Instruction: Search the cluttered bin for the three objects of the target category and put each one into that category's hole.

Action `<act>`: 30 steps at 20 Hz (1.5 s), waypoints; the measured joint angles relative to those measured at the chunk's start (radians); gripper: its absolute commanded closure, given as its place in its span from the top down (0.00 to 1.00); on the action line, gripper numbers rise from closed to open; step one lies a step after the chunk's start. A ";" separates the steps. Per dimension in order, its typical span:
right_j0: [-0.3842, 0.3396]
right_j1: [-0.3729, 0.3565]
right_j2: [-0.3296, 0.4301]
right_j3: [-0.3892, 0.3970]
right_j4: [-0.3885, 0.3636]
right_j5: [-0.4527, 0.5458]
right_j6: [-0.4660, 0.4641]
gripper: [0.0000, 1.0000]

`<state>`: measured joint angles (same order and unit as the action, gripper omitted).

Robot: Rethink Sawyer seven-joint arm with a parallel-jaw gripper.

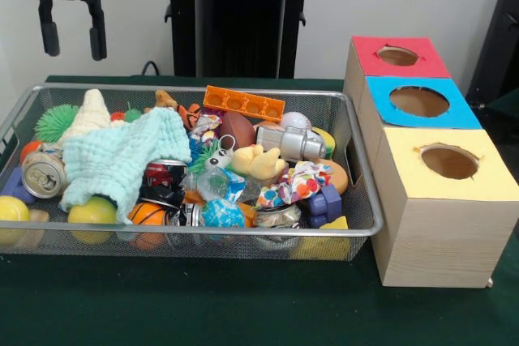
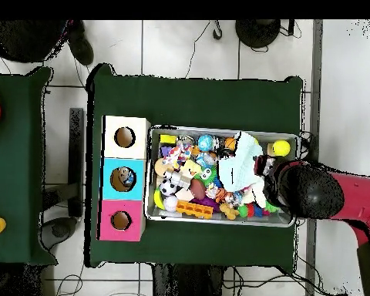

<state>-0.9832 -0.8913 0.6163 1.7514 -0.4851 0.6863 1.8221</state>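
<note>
The silver wire-mesh bin (image 1: 362, 169) stands on the green table, heaped with toys, balls and crushed cans. A pale green cloth (image 1: 122, 160) covers part of its left half. My gripper (image 1: 73, 34) hangs open and empty above the bin's far left corner, well clear of the clutter. The blue-framed hole (image 1: 418, 101) is in the middle of three wooden boxes to the right of the bin. In the overhead view the bin (image 2: 219, 129) lies beside the blue-framed hole (image 2: 123, 178), and my gripper (image 2: 267, 176) is over the bin's right end.
The red-framed hole (image 1: 397, 56) is behind the blue one and the yellow-framed hole (image 1: 448, 161) in front. The bin holds an orange block tray (image 1: 243, 104), a brown football (image 1: 236, 129), a silver toy (image 1: 292, 143), a yellow plush (image 1: 258, 161) and a can (image 1: 44, 174).
</note>
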 measured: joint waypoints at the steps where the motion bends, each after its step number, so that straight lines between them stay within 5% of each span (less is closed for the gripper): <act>1: -0.002 0.002 0.004 0.000 -0.004 0.000 0.000 1.00; 17: 0.065 0.011 0.011 0.000 -0.040 -0.006 0.000 1.00; 30: 0.200 0.060 -0.011 0.000 -0.048 -0.152 0.000 1.00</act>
<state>-0.7831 -0.8317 0.6049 1.7516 -0.5327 0.5346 1.8221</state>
